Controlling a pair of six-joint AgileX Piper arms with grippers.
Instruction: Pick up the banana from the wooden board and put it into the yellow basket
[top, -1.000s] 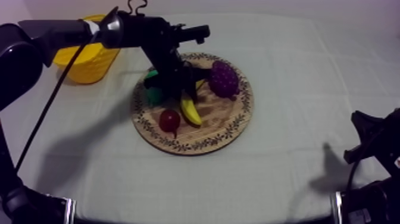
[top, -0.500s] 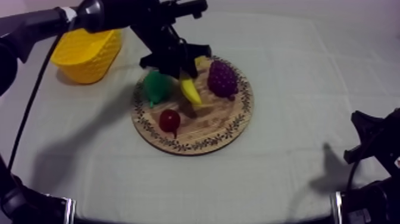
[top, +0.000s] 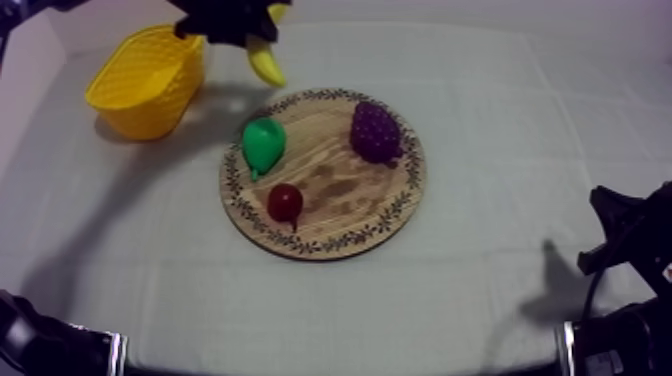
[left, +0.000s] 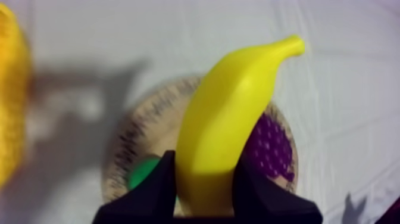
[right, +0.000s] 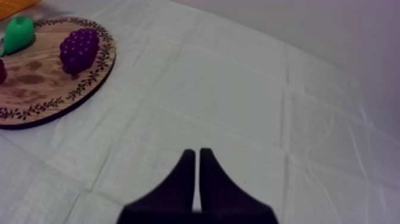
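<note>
the left end effector (left: 205, 182) is clamped on the banana (left: 232, 113), which hangs in the air off the wooden board (top: 330, 205), just beside the yellow basket (top: 140, 110), so i think this is the carrying step. next it should go over the basket and let go; the right end effector (right: 196, 159) rests with its fingers together. i can read no words or labels.
</note>
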